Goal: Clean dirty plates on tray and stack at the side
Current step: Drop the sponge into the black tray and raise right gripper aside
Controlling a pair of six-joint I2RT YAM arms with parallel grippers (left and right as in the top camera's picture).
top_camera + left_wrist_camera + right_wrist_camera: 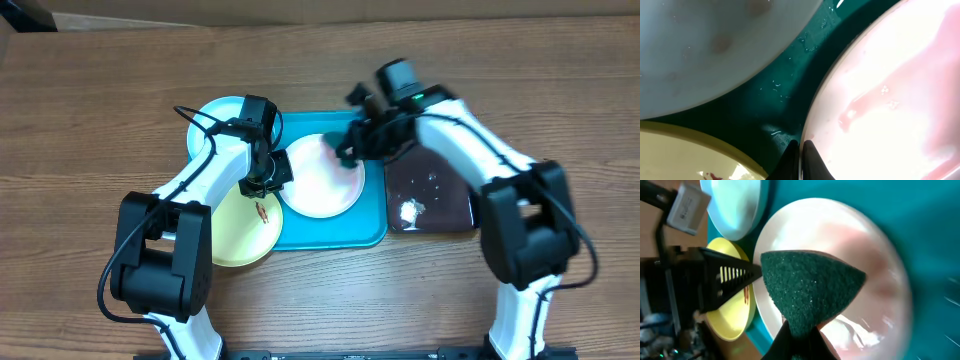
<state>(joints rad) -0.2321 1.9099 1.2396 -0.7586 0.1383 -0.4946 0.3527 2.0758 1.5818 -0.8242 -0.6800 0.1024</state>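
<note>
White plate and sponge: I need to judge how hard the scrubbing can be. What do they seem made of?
The white plate is probably smooth, glossy plastic: it has a thin rim, and a wet pinkish film shines on it. The sponge looks like coarse dark green scouring fibre, matte and grainy. It is folded into a wedge, so it is likely soft and flexible.

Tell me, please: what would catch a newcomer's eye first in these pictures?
The white plate in the middle of the turquoise tray, filmed with pink streaks. The right gripper holds a green sponge above it while the left gripper pinches its left rim. A yellow-green plate with a red smear lies at the tray's left edge.
</note>
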